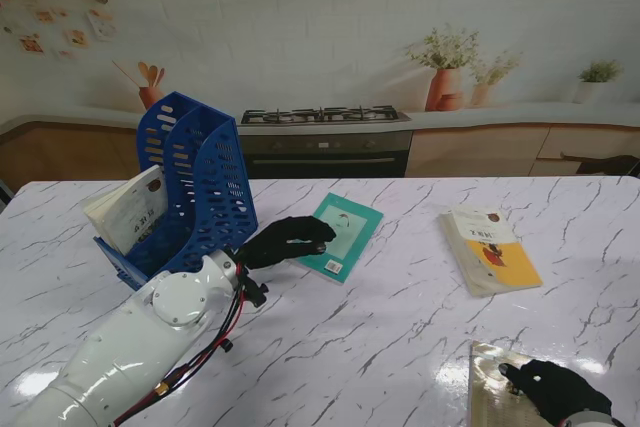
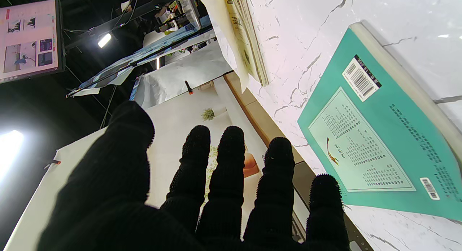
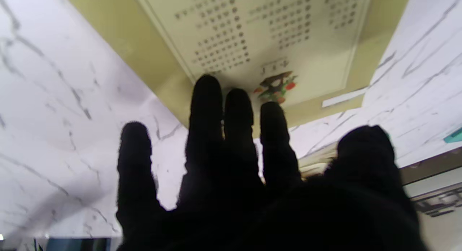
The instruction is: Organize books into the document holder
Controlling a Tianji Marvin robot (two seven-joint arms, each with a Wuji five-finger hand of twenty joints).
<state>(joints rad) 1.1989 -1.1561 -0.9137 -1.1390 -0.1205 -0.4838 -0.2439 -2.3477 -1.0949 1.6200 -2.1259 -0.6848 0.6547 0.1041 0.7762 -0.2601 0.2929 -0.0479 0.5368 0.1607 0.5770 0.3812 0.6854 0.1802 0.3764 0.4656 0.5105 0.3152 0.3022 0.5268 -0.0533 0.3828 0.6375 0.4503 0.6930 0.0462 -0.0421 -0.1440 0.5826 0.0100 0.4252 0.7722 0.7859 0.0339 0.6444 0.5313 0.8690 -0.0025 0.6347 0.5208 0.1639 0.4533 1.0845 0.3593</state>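
The left hand [image 1: 285, 241] is hovering open-fingered just beside the teal book [image 1: 343, 235], which is looking thin, light, slick-covered, likeliest pinched at its near edge.

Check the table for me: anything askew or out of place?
Three books lie loose outside the blue holder: teal book skewed, yellow book farther right, olive book under the right hand. Nothing damaged.

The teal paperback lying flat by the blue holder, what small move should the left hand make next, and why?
Probably lower the left hand a little and close its fingers on the near edge of the teal paperback. The hand is open, holds nothing and sits right at that edge, while the book lies flat on the white marble table beside the blue plastic document holder, which already holds one book.
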